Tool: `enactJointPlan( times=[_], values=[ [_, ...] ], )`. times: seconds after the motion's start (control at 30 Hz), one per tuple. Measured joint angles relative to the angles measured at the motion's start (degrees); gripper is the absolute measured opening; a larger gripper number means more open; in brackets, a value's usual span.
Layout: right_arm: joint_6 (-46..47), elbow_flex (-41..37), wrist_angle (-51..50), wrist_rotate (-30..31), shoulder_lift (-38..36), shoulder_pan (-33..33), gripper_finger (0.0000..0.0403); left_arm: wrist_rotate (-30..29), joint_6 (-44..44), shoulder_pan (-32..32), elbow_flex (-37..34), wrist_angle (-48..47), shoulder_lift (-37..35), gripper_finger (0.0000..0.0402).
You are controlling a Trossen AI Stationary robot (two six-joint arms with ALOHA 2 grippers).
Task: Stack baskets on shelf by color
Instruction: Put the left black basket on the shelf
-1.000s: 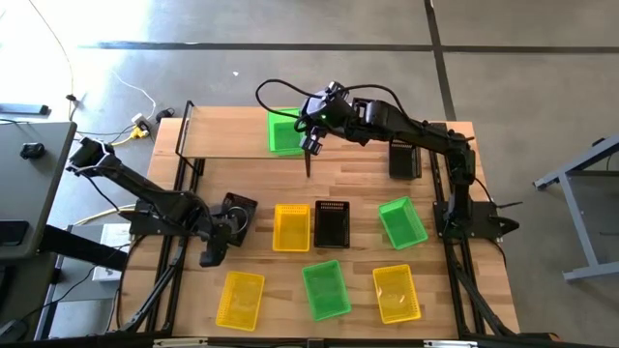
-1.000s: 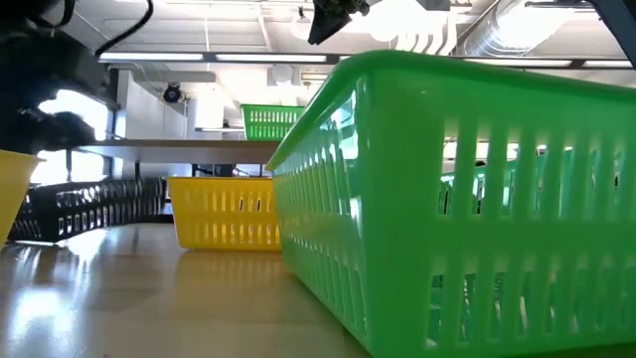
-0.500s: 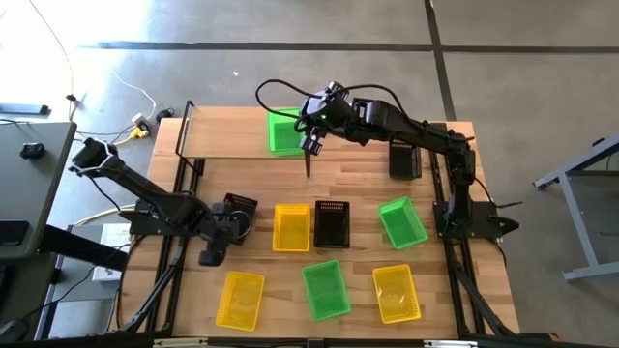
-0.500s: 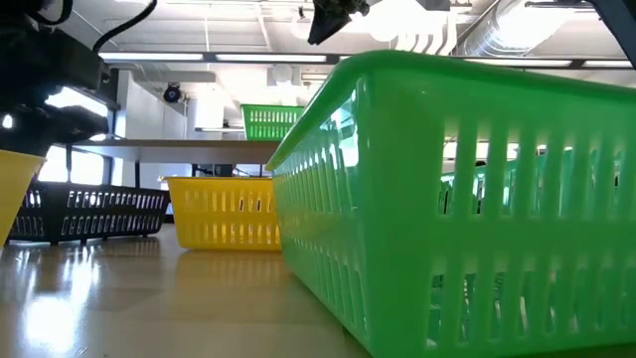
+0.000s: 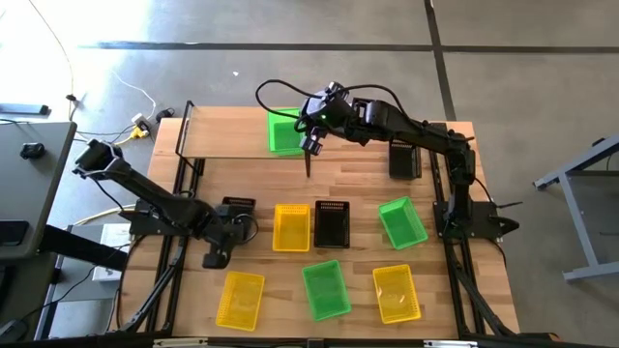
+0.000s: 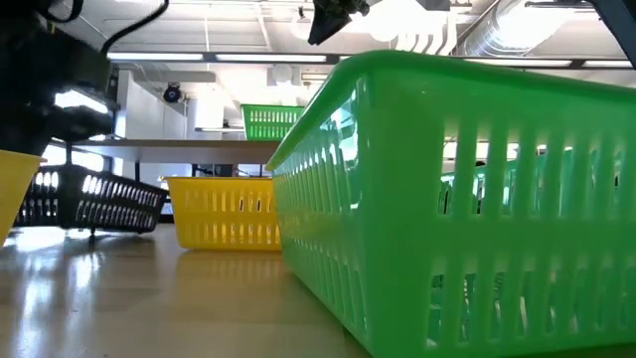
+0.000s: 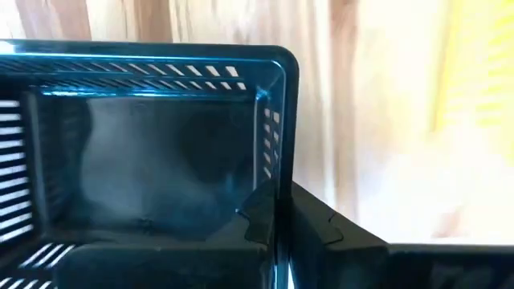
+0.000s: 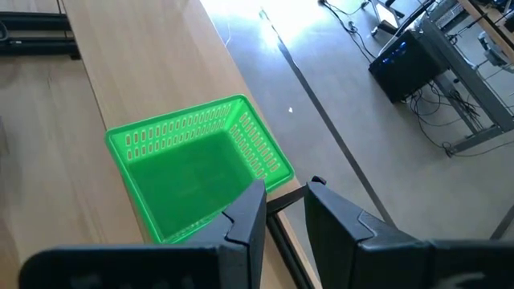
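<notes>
The black basket (image 5: 237,210) near the counter's (image 5: 251,184) left edge looks light, stiff and slotted, best taken by a rim wall. The left tool (image 7: 281,221) is clamped on that wall. The right tool (image 5: 310,145) hovers half-open, empty, above the shelf's (image 5: 222,130) green basket (image 5: 282,132).

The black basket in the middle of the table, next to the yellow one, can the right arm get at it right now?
Probably yes. The right gripper hangs empty above the shelf's green basket, the black basket lies uncovered with nothing stacked in it, and only the yellow basket sits close beside it. The left gripper is busy off to the side.
</notes>
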Motion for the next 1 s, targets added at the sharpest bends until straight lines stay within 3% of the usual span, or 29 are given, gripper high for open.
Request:
enactJointPlan(
  times=[0.3, 0.63, 1.0],
  values=[
    [0.0, 0.0, -0.4, -0.02, 0.0, 0.0, 0.0076, -4.08, 0.95, 0.17, 9.55, -8.14, -4.99, 0.0003],
    [0.16, 0.0, -0.42, -0.05, 0.0, 0.1, 0.0076, -14.7, 1.56, 0.88, 22.81, -21.2, -8.86, 0.0002],
    [0.42, 0.0, -0.42, -0.15, 0.0, 0.16, 0.0076, -20.51, 12.86, 11.68, 33.44, -37.46, -8.88, 0.0001]
  ],
)
